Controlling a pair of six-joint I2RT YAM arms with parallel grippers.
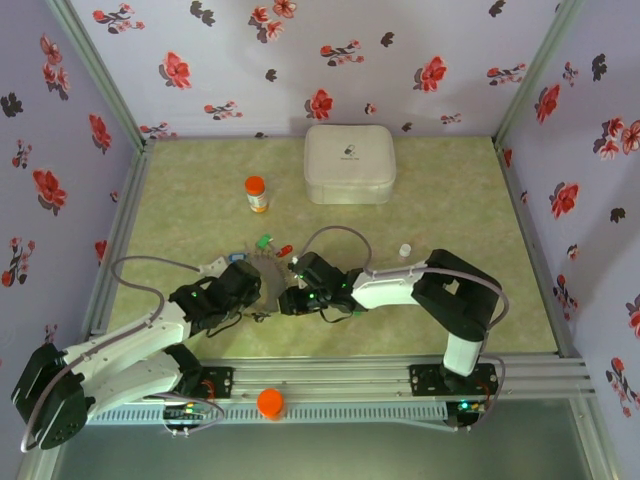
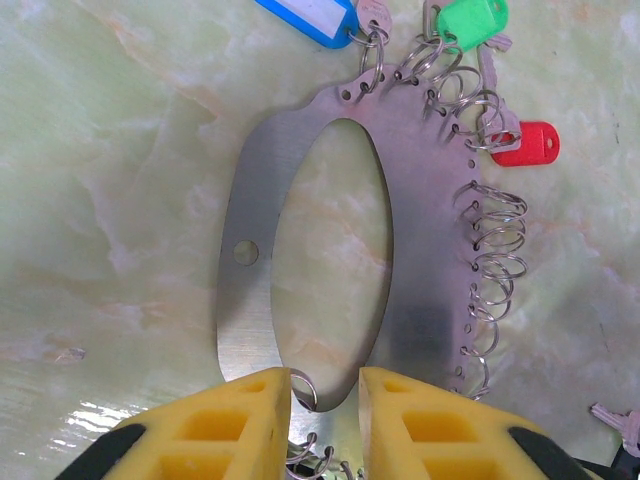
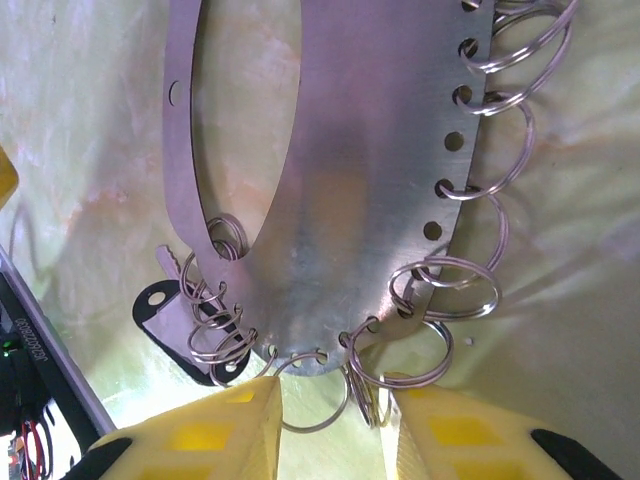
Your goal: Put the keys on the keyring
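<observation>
Green marbled counter (image 2: 90, 200), left wrist: left fingers (image 2: 278, 398) part-open above keyring (image 2: 420, 200) at its near end, likely to steady it; blue, green and red tagged keys (image 2: 470, 20) hang at far end. Right wrist: right fingers (image 3: 262, 408) part-open, straddling loops (image 3: 440, 290) on keyring edge, probably to work one; dark-tag key (image 3: 165, 320) just left. Top: both arms meet over keyring; bottle (image 1: 257, 193), box (image 1: 349, 163) well beyond.

Low in the middle, left gripper (image 1: 252, 290) and right gripper (image 1: 290, 298) nearly meet; tagged keys (image 1: 265, 242) just above them, white case (image 1: 349, 164) upper centre, orange-capped bottle (image 1: 257, 193) left of it
</observation>
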